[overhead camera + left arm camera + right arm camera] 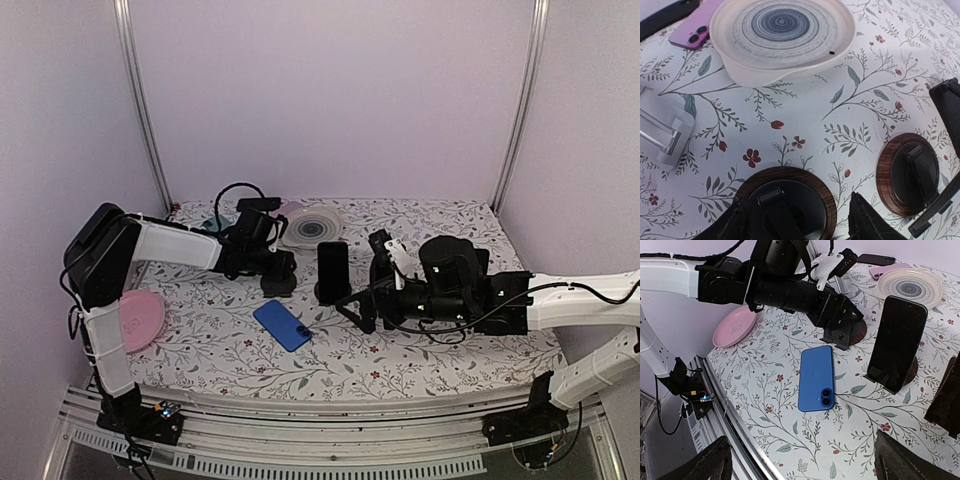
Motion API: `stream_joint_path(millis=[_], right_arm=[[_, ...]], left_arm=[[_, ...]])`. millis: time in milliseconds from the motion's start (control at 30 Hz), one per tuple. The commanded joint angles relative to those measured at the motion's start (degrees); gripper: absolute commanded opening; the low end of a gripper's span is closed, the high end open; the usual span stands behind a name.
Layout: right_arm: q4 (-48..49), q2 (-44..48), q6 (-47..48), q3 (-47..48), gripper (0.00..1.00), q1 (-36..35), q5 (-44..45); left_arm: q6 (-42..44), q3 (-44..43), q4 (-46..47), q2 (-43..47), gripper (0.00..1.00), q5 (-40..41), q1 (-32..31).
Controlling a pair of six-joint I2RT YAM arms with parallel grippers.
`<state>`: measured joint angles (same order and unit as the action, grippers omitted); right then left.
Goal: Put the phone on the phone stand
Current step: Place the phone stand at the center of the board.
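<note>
Phone (815,377), blue, is lying flat on worktop (420,350), long axis diagonal, camera end pointing toward right hand (805,462), which is gaping wide; left hand (797,222) grip cannot be told.

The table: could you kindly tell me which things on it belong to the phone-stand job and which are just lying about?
Job: blue phone, empty phone stand.
Lying about: pink plate, spiral-patterned plate, purple phone, black phone on the second stand.

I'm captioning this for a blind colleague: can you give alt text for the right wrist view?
A blue phone lies face down on a floral tablecloth, ahead of the open right gripper. To its right a black phone stands propped on a stand; behind, the left gripper is at a second, empty stand.
</note>
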<state>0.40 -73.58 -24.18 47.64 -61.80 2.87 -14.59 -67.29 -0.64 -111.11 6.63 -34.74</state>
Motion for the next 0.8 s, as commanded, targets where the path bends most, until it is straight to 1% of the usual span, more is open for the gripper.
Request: stream_joint_path(millis=[0, 33, 100, 167, 200, 267, 400, 533, 667, 767], right_arm=[[0.0, -0.9, 0.5, 1.5, 0.99, 0.3, 0.3], [-0.1, -1.1, 0.5, 1.5, 0.99, 0.3, 0.3], [-0.2, -1.5, 0.6, 1.7, 0.99, 0.3, 0.1], [-0.2, -1.8, 0.6, 1.7, 0.99, 0.1, 0.0], [-0.2, -2.0, 0.7, 1.7, 0.99, 0.1, 0.0], [-0.4, -2.4, 0.8, 1.9, 0.99, -0.1, 0.1], [-1.0, -3.5, 1.5, 2.6, 0.99, -0.6, 0.9], [-2.2, -6.9, 2.7, 4.7, 0.99, -1.6, 1.7], [-3.5, -12.5, 3.9, 8.4, 0.99, -2.1, 1.5], [-5.9, -17.7, 4.7, 12.7, 0.99, -2.1, 2.1]], left_arm=[[1.6, -0.2, 0.7, 0.9, 0.55, 0.9, 1.1], [1.4, 0.0, 0.7, 1.2, 0.63, 0.9, 1.1], [1.2, 0.4, 0.8, 1.8, 0.73, 1.1, 1.0], [1.0, 0.8, 0.8, 2.4, 0.88, 1.2, 1.0], [0.9, 0.9, 0.8, 2.7, 0.92, 1.3, 1.0], [0.8, 0.9, 0.7, 3.3, 0.96, 1.4, 1.0], [0.6, 1.1, 0.4, 4.9, 0.97, 1.3, 0.8], [0.0, 1.5, -0.5, 8.0, 0.97, 1.4, 0.6], [-2.7, 2.2, -2.9, 12.7, 0.97, 1.4, 0.6], [-6.3, 3.5, -5.1, 16.4, 0.97, 0.6, 0.6]])
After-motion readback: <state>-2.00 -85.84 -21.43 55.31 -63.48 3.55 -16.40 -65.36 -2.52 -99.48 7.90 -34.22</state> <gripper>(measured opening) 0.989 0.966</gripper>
